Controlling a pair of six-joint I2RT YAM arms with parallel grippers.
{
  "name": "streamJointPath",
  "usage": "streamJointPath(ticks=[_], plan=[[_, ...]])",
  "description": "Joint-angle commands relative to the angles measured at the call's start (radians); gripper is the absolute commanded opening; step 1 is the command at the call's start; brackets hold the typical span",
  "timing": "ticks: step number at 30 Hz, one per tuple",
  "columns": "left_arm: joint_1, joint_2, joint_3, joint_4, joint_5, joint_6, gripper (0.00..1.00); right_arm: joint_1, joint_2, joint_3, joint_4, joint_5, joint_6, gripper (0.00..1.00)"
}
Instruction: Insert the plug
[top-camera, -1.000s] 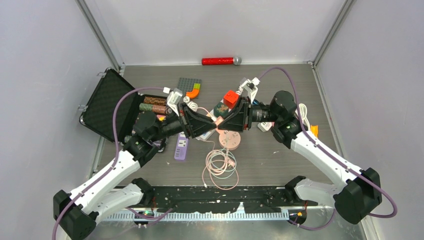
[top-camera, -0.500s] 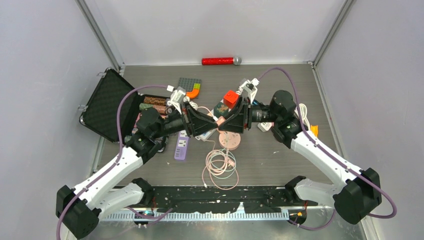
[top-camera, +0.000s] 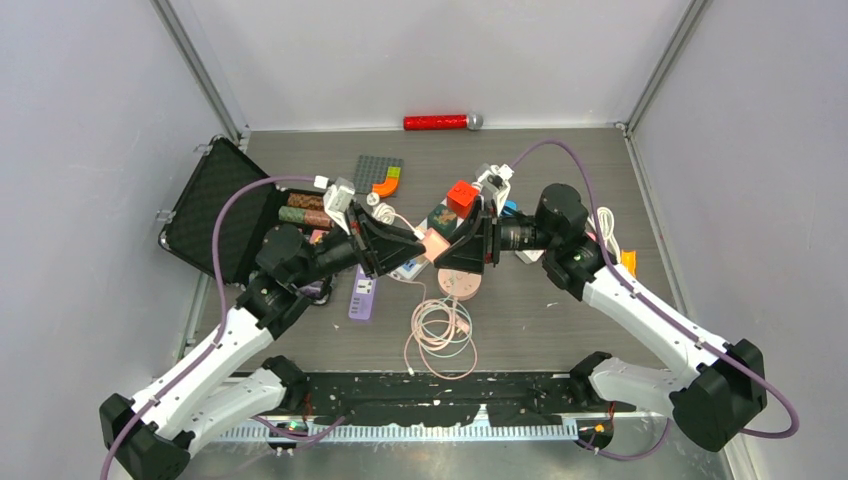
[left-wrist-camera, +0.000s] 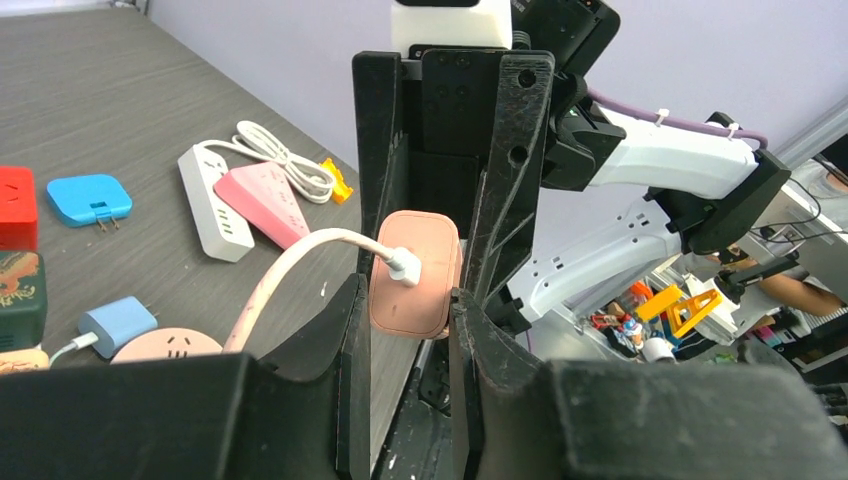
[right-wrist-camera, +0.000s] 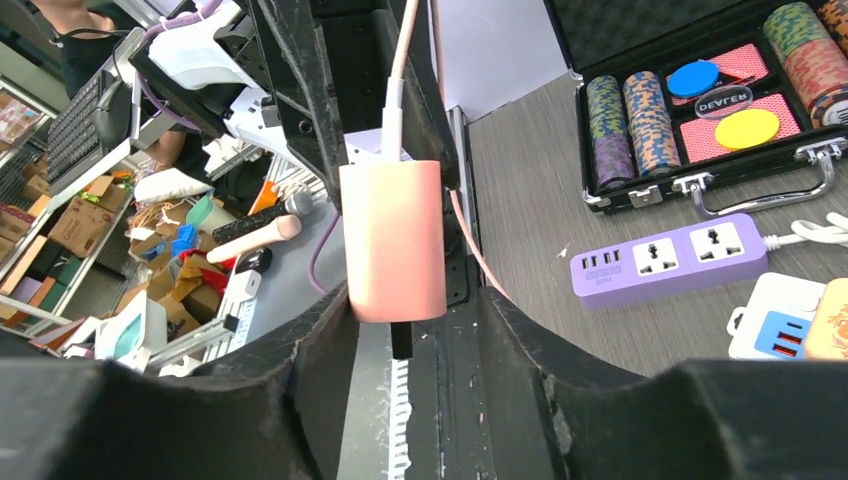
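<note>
Left wrist view: pink power adapter (left-wrist-camera: 424, 262) is pinched betw. left gripper (left-wrist-camera: 405, 297) fingers (left-wrist-camera: 349, 322), w/ pink cable (left-wrist-camera: 298, 260) plugged into its face. Right wrist view: adapter is flanked by right gripper (right-wrist-camera: 415, 312) fingers; grip cannot be told. Top view: adapter is held off table (top-camera: 560, 310), near round pink socket (top-camera: 460, 283).

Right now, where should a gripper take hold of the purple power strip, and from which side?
Come from above and pinch the purple power strip across its narrow width, on the long side edges near the USB end. It lies flat, sockets up, so only those sides give parallel faces; that end probably leaves both sockets free.
</note>
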Motion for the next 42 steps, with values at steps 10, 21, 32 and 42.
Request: streamJointPath(ticks=[10,21,32,42], plan=[[-0.002,-0.003,0.03,0.001,0.012,0.008,0.0,0.002,-0.012,0.044,0.079,0.009,0.026,0.46],[-0.001,0.019,0.038,0.017,0.047,-0.032,0.34,0.002,0.02,0.044,0.071,-0.046,0.023,0.06],[-0.002,0.056,0.034,0.059,0.069,-0.076,0.47,0.002,0.055,0.048,0.082,-0.063,0.041,0.05],[0.0,0.055,0.028,0.044,0.067,-0.051,0.0,0.003,0.07,0.054,0.083,-0.061,0.053,0.05]])
